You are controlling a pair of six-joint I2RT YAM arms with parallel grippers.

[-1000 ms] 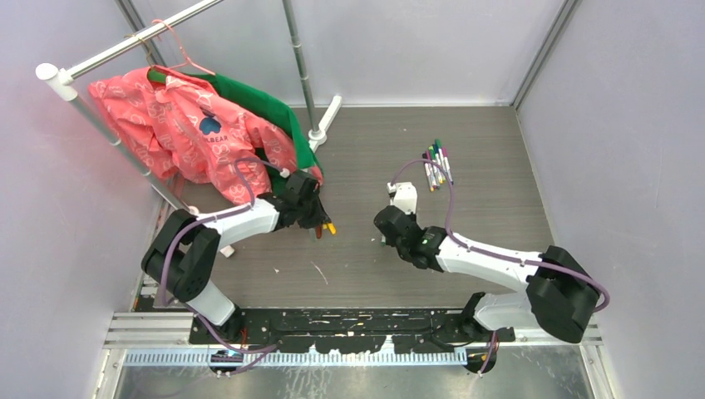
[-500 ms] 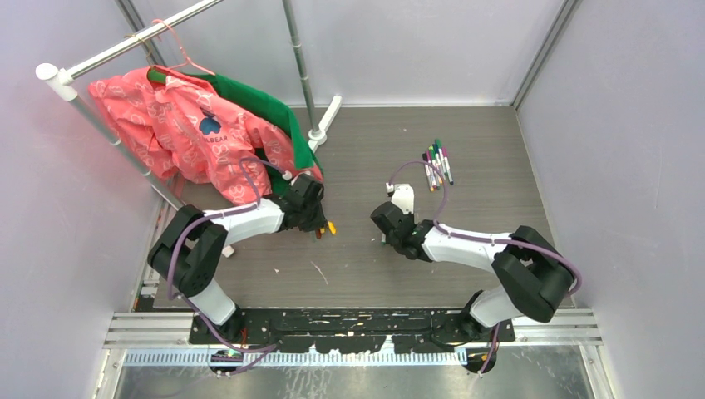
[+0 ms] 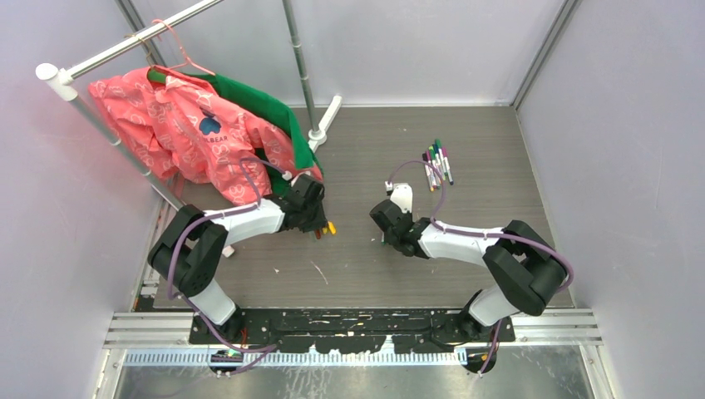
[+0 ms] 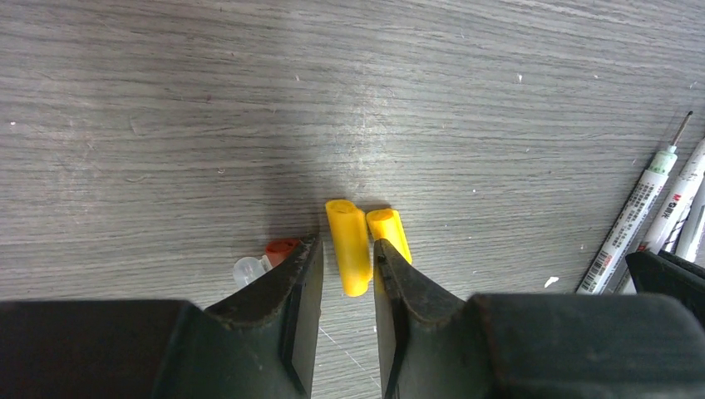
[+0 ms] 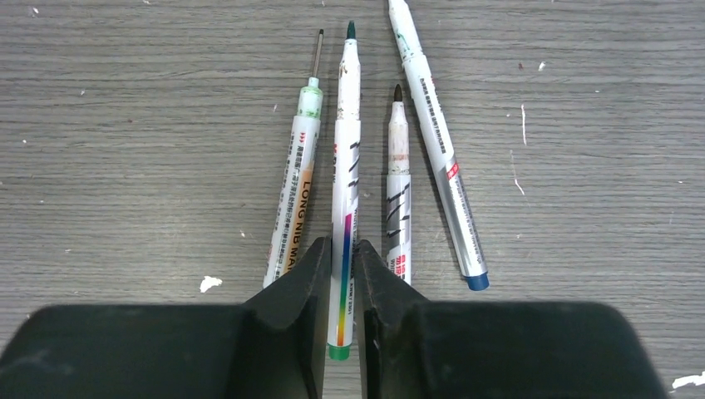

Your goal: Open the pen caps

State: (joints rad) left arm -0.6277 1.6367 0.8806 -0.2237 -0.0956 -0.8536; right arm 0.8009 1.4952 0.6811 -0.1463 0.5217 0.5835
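Note:
In the left wrist view a yellow pen cap (image 4: pixel 346 241) lies on the table between the fingers of my left gripper (image 4: pixel 347 244), which is open, with a gap on each side of the cap. A second yellow cap (image 4: pixel 391 229) lies by the right finger, and a red cap (image 4: pixel 279 248) pokes out beside the left finger. My right gripper (image 5: pixel 341 245) is shut on a white pen with a green end (image 5: pixel 347 150), whose green tip is bare. Three more uncapped pens (image 5: pixel 399 191) lie alongside it.
A bunch of capped pens (image 3: pixel 436 165) lies at the back right of the table. Pink and green garments (image 3: pixel 191 125) hang on a rack at the back left, close behind my left gripper (image 3: pixel 318 218). The rack's upright pole (image 3: pixel 303 75) stands behind them.
My left gripper's jaws have parted and let go of the yellow cap, which now lies on the table. The right arm's elbow has swung inward while its jaws stay on the green pen.

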